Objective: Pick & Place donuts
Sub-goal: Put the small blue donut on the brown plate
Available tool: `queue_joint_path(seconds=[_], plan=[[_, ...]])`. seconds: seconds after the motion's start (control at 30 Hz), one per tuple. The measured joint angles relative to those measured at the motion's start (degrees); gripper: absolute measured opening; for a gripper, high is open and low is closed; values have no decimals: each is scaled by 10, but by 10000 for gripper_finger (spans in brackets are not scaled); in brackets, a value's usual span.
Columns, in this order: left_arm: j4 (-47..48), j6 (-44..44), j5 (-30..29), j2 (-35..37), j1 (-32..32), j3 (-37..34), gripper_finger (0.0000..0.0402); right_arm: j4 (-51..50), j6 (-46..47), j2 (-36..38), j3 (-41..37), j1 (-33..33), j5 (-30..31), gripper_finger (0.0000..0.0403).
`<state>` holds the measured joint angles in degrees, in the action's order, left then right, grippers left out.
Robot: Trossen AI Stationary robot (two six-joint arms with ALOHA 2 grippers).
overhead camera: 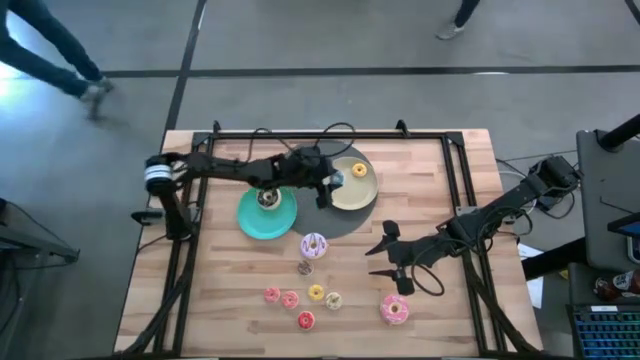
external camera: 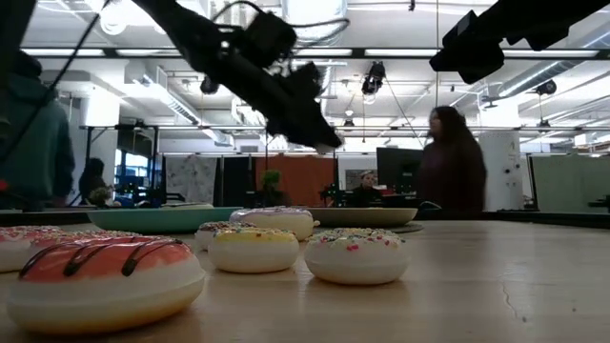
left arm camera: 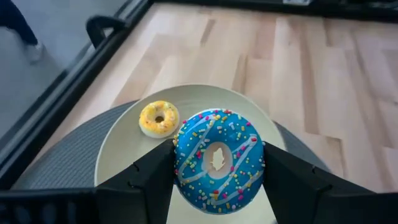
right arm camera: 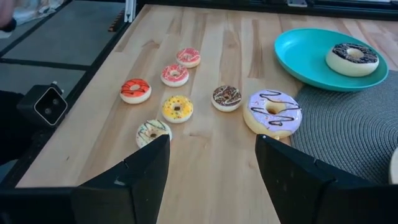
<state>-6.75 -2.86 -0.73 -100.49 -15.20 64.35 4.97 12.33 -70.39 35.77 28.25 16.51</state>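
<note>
My left gripper (overhead camera: 334, 184) is shut on a blue iced donut with sprinkles (left arm camera: 217, 160) above the pale-yellow plate (left arm camera: 118, 155). A tiny yellow donut (left arm camera: 159, 118) lies flat on that plate. A brown-iced donut (right arm camera: 352, 59) lies on the teal plate (right arm camera: 298, 56). A lilac donut (right arm camera: 273, 112) lies beside the grey mat (right arm camera: 348, 124). Several tiny donuts (right arm camera: 177, 108) and a pink donut (overhead camera: 395, 310) lie on the wood nearer the front edge. My right gripper (overhead camera: 385, 255) hovers open over the table's right middle with nothing between its fingers. My left gripper pinches the blue donut between its two fingers, on opposite sides of the outer rim (left arm camera: 177, 163). The fingers slant down from the table's left. The donut is lifted clear above the pale-yellow plate, its iced face turned toward the wrist camera.
A black frame rail (overhead camera: 330, 135) runs along the table's far, left and right sides. Bare wood (overhead camera: 440, 190) lies right of the plates. People stand in the room beyond the table (external camera: 453, 162).
</note>
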Motion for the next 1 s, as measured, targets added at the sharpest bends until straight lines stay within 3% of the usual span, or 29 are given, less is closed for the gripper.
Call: queue_joint_path(seconds=[0.5,1.0], plan=[[193,-21,18,-189,-55,244,195,-4,8,0,0,0,0,228],[316,25,19,-185,-71,316,195,-1,6,0,-6,0,0,228]])
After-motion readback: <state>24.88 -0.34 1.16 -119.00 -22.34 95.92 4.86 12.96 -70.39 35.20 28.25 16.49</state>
